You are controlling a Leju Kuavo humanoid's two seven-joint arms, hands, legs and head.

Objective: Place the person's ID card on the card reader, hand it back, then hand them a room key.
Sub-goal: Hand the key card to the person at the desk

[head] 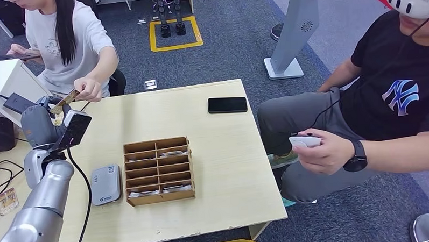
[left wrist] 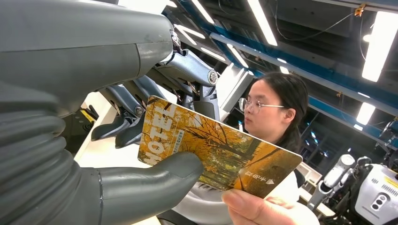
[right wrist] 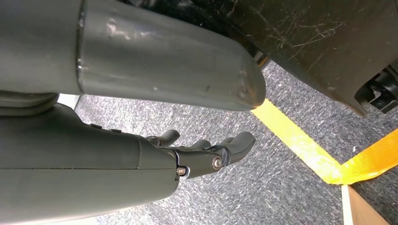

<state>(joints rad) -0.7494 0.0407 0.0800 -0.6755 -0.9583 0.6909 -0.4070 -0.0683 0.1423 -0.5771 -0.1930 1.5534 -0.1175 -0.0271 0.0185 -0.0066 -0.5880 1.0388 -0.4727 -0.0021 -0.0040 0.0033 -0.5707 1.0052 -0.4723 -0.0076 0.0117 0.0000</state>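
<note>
The left hand (head: 49,117) is raised at the far left edge of the worktop (head: 225,169), and its thumb and fingers (left wrist: 123,125) pinch one end of a room key (left wrist: 216,147), a card printed with yellow autumn trees and the word HOTEL. A person's hand (head: 88,89) at the far left of the worktop grips the other end of the same card, so both hold it at once. In the head view the card shows as a thin tan strip between the two hands.

The right hand (right wrist: 206,152) hangs over grey carpet beside yellow floor tape (right wrist: 300,143), its fingers loosely curled and apart, holding nothing.

On the worktop, a grey card reader (head: 106,184) lies near the left, just beside a wooden divided tray (head: 159,170) with cards in some of its slots. A black phone (head: 227,104) lies at the far right. A second person (head: 384,104) sits to the right, holding a white controller (head: 305,141).
</note>
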